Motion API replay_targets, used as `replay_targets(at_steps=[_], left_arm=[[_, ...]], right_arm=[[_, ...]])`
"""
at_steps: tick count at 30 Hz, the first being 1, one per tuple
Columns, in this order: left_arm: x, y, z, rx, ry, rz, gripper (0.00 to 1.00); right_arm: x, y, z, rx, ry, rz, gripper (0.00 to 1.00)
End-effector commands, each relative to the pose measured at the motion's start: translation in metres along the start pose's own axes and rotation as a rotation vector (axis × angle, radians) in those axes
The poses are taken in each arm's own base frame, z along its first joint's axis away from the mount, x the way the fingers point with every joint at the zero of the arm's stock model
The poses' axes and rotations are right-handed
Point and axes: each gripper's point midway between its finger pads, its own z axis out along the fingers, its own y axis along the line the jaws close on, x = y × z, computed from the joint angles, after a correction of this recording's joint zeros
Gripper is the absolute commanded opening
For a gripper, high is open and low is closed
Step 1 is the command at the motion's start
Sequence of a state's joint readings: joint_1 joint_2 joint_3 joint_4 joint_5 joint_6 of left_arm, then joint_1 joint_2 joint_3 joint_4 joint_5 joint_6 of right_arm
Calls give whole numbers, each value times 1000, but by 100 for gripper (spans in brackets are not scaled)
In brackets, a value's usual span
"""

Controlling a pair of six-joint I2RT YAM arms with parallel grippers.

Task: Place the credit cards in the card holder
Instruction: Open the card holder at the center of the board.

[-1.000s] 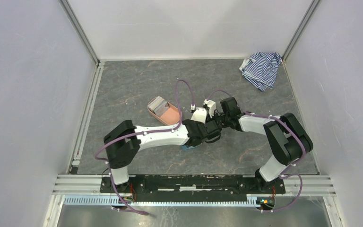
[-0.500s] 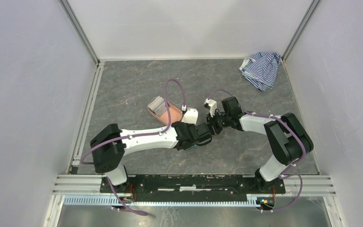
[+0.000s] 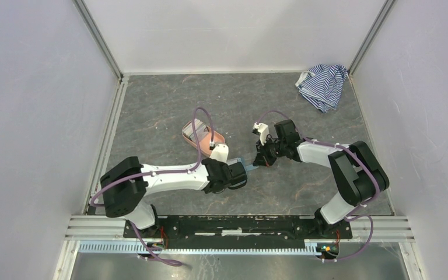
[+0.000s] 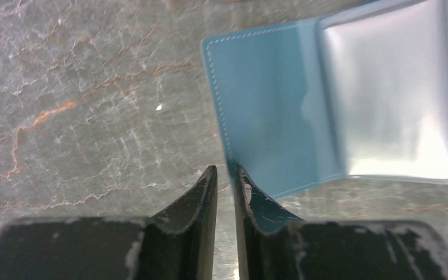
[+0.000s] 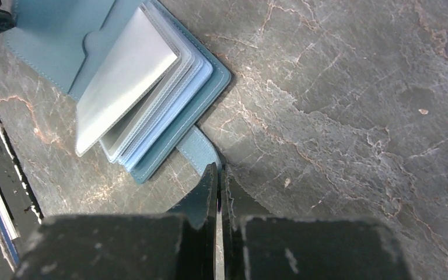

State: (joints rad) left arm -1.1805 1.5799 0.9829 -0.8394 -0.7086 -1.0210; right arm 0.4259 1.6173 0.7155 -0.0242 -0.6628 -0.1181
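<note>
Against a second ago, the left arm [image 3: 169, 175] has been drawn back toward the near left, so that its elbow now sits closer to the left wall [image 3: 35, 116]. The left gripper [image 3: 240, 175], earlier tucked under the right one at mid-table, is now found to its near left. The right arm [image 3: 318, 153] is seen almost unmoved.

The table [image 3: 163, 99] is shut in by walls on the left, far and right sides, and by a rail [image 3: 239, 224] along the near edge. Open tabletop is left beyond the tray up to the far wall, and on the right.

A striped cloth [image 3: 324, 84] is bunched in the far right corner, well apart from both arms. A pink tray [image 3: 203, 139] lies just beyond the left wrist and is crossed by its cable.

The card holder [image 4: 268, 105] is spread open flat between the two grippers, its clear sleeves [image 5: 128, 76] fanned upward. The left fingers [image 4: 207, 192] are closed to a thin slit on nothing, near the corner of its cover. The right gripper [image 5: 217, 172] is pressed together on its snap tab [image 5: 200, 149].

The credit cards [image 3: 191, 129] are seen as a pale stack at the far left end of the tray.
</note>
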Motion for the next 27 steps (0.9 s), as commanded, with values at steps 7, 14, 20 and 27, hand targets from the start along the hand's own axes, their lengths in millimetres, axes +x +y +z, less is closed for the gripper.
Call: replay_targets(at_steps=[7,14,20,27], left_arm=[[4,-1,2,108,-16,-196,42],[-24,-10,-19,319,-58,-323,48],[-68,-11,-76,588,-201,-371,60],[-96,-40,-112,779,-243,-367,72]], right_arm=[[-15,4,-9,-21,-38,-103,0],[-25,22,-15,-103,-86,-159,14],[-35,29,-22,-115,-123,-202,31],[-35,27,-22,-106,-123,-203,31]])
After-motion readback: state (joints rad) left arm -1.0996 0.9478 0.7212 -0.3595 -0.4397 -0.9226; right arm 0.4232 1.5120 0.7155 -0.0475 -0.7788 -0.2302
